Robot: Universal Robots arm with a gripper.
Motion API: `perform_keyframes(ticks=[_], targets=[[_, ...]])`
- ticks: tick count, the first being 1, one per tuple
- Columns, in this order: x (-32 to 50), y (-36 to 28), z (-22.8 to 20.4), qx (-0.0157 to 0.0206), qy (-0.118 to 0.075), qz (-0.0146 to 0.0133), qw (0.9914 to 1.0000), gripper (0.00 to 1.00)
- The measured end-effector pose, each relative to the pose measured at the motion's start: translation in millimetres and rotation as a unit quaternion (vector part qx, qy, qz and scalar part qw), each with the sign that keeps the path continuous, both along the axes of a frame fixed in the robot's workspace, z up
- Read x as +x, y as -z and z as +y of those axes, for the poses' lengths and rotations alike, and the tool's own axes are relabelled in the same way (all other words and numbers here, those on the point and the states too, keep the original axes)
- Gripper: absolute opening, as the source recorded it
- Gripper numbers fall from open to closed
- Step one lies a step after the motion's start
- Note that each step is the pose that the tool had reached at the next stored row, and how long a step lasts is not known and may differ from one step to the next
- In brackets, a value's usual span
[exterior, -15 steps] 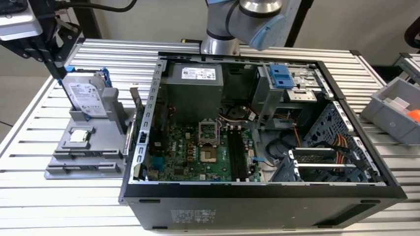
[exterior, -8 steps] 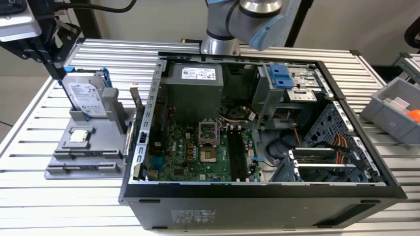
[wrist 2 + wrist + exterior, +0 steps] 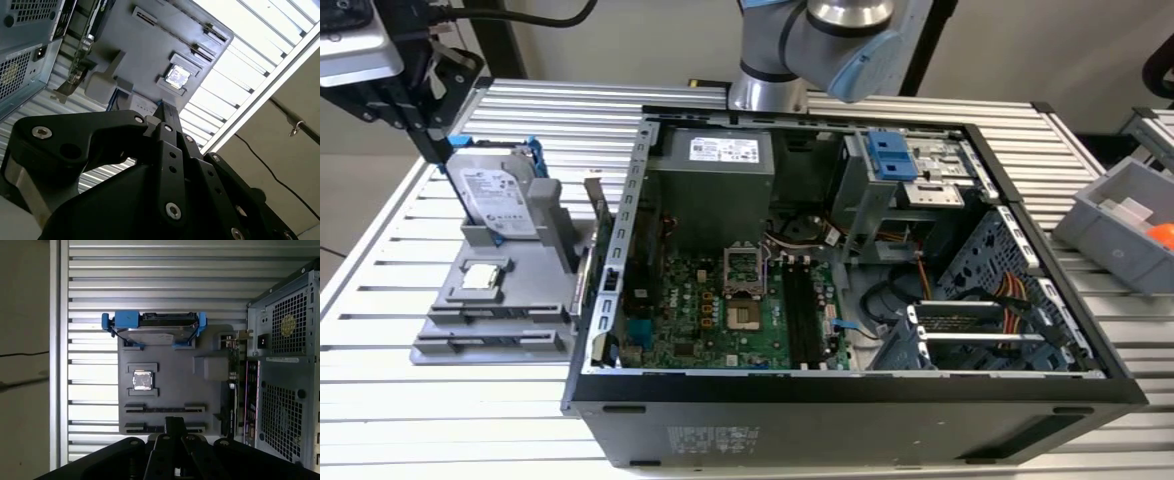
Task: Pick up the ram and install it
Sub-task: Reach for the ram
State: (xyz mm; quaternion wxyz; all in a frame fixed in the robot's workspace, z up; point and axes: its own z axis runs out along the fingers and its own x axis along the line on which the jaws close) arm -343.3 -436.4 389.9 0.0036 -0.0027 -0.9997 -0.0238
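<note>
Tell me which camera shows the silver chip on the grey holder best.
The first wrist view: it looks straight down on the chip, square-on and unobstructed on the holder. The second wrist view shows the chip at a slant. The exterior view shows the chip foreshortened, near the hard drive.

The arm [image 3: 781, 45] is a smooth silver-grey tube, and its rounded joint is closed by a pale blue cap [image 3: 870, 55]. Its jaws are made of matte black angular bars hinged together on a bulky black body, dotted with round silver screws [image 3: 173, 211] and small holes.
</note>
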Motion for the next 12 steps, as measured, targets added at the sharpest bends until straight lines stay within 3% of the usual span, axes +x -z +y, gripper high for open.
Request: perform_keyframes(ticks=[12], targets=[[-1.9,0.9,-5.8,0.0000,-0.026,0.0000,0.99965,0.00]])
